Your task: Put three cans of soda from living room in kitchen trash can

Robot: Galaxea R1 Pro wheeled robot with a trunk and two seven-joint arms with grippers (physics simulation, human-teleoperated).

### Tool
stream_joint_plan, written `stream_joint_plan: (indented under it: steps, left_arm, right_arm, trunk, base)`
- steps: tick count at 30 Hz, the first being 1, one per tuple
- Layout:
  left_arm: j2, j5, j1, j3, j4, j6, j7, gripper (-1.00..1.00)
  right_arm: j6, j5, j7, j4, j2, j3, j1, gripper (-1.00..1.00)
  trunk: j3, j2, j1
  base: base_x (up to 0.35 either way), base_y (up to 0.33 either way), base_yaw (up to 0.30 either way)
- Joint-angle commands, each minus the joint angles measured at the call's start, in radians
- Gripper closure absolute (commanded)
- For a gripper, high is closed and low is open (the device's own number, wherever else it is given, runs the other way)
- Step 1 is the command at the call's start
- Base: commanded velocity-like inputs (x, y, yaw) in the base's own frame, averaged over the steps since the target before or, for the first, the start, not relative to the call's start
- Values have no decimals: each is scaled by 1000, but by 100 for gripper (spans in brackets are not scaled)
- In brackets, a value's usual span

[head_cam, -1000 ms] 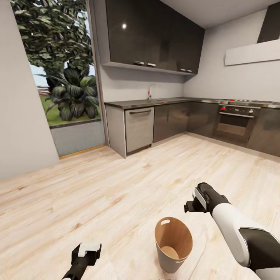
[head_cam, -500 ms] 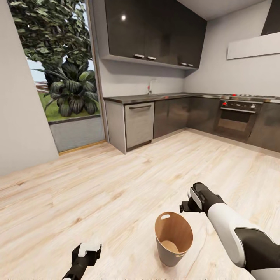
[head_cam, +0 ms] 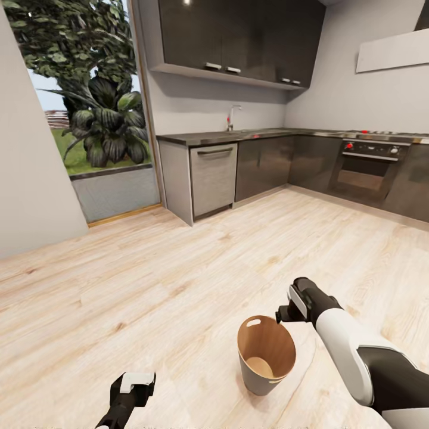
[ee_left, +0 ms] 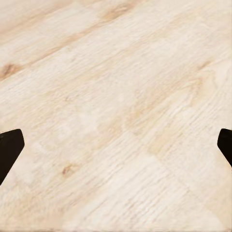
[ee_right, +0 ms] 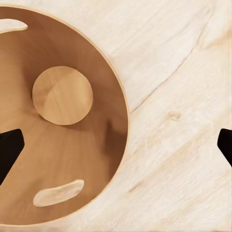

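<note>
The bin (head_cam: 266, 356) stands on the pale wood floor (head_cam: 179, 280) of the kitchen, just in front of the robot, and from above its brown inside looks bare: the right wrist view looks straight down into it (ee_right: 58, 159) and shows a round bottom, two handle slots and no can. No soda can shows anywhere here, so I judge that none has gone in and that the whole job of fetching three from the living room is left, though a can lying against the near wall of the bin could be hidden from me. The right gripper (head_cam: 290, 310) hangs past the bin's far rim, a little above it, at the end of a forearm that reaches forward and inward, with the palm turned down. Its fingers (ee_right: 9, 150) sit wide apart at the edges of its own camera with nothing between them. The left gripper (head_cam: 132, 387) hangs low, well off to the bin's left, pointing at bare floor; its fingers (ee_left: 8, 151) are likewise spread and hold nothing. Dark cabinets (head_cam: 268, 167) and the oven (head_cam: 369, 173) line the far walls.
</note>
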State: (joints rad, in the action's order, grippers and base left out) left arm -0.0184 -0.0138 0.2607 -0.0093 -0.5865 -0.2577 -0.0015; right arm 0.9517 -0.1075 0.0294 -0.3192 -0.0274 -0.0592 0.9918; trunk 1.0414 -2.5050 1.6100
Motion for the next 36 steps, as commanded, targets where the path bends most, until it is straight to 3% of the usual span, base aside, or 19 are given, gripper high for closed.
stream_joint_plan:
  steps: [1, 24, 36]
  left_arm:
    - [0, 0, 0, 0, 0, 0, 0, -100]
    - [0, 0, 0, -1, 0, 0, 0, -100]
    - [0, 0, 0, -1, -1, 0, 0, -100]
  right_arm:
    - [0, 0, 1, 0, -1, 0, 1, -100]
    - [1, -3, 4, 2, 0, 0, 4, -100]
    - [1, -3, 4, 5, 0, 1, 4, -100]
  trunk:
    - [4, 0, 0]
    - [93, -6, 11]
    - [93, -6, 11]
  base:
    - [0, 0, 0]
    - [0, 0, 0]
    - [33, 0, 0]
